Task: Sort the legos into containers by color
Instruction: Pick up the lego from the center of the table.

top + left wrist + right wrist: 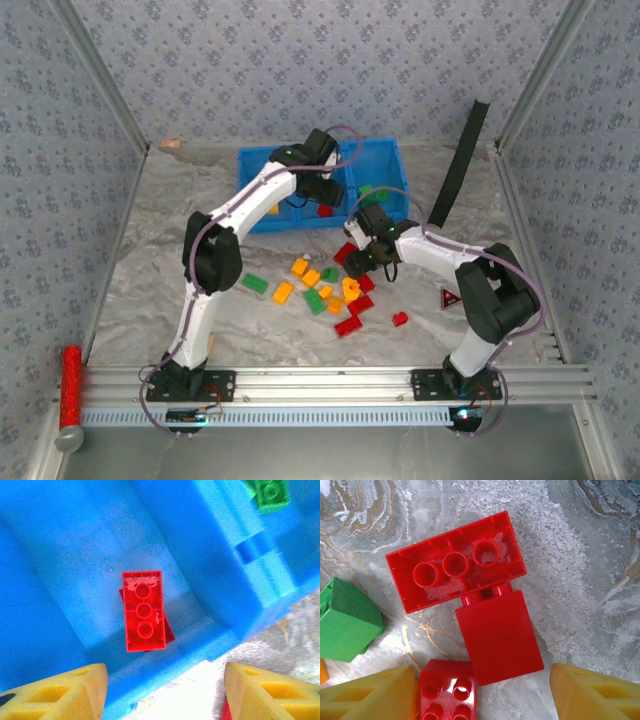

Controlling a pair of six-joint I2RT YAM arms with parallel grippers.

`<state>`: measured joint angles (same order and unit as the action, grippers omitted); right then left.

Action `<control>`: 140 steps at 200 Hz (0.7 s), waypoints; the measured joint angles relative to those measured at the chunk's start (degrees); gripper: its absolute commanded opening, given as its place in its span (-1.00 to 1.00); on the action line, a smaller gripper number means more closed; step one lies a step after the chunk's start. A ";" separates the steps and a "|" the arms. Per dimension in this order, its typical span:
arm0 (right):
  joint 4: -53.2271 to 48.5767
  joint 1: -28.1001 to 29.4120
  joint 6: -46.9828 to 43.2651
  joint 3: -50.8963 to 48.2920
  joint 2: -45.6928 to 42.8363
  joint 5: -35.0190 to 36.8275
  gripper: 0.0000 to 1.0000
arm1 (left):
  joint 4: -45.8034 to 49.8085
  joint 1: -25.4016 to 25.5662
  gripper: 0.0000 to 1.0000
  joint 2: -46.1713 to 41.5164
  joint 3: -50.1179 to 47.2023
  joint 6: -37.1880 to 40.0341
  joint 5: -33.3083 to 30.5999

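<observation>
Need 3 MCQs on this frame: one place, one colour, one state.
1. The left gripper is over:
A) the bin
B) the red cylinder
C) the right arm

2. The brick in the compartment below it is:
A) green
B) red
C) yellow

3. The right gripper is:
A) shut on a brick
B) shut, empty
C) open

1A: blue bin floor lies under its fingers.
2B: the left wrist view shows it red.
3C: fingers stand apart above red bricks.
</observation>
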<state>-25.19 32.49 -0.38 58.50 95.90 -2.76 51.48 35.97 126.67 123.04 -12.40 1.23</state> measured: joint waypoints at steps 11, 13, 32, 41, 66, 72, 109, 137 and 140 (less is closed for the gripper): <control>0.04 0.00 -0.33 0.68 0.96 0.11 0.44 | 0.00 -0.11 0.27 -1.55 0.02 0.02 0.68; 0.04 0.00 -0.37 0.79 1.16 0.11 0.43 | 0.02 -0.15 0.27 -1.81 0.00 0.00 0.83; 0.20 0.07 -0.74 1.84 3.23 0.35 0.35 | 0.00 -0.24 0.28 -4.48 -0.76 0.04 1.60; 0.20 0.07 -0.85 2.23 4.17 0.39 0.28 | -0.02 -0.24 0.27 -6.03 -2.01 0.24 1.95; 0.39 0.07 -1.25 3.15 6.32 0.55 0.09 | -0.09 -0.24 0.28 -12.17 -9.20 0.44 2.16; 0.42 0.15 -1.31 3.19 6.60 0.59 0.04 | -0.15 -0.24 0.28 -13.90 -11.45 0.42 2.16; 0.22 0.15 -0.94 3.21 6.95 1.64 -0.28 | 0.22 -0.15 0.29 -25.81 -27.45 0.15 1.81; -0.28 -0.02 -0.26 3.39 6.82 1.77 -0.38 | 0.31 0.83 0.30 -34.67 -41.24 -0.33 1.27; -0.42 -0.09 -0.09 3.39 6.73 1.73 -0.39 | 0.22 1.09 0.31 -35.58 -42.80 -0.48 1.16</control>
<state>-25.61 32.40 -0.47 61.89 102.63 -1.04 51.70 37.06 91.09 80.25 -12.88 2.39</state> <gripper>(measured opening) 0.352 0.649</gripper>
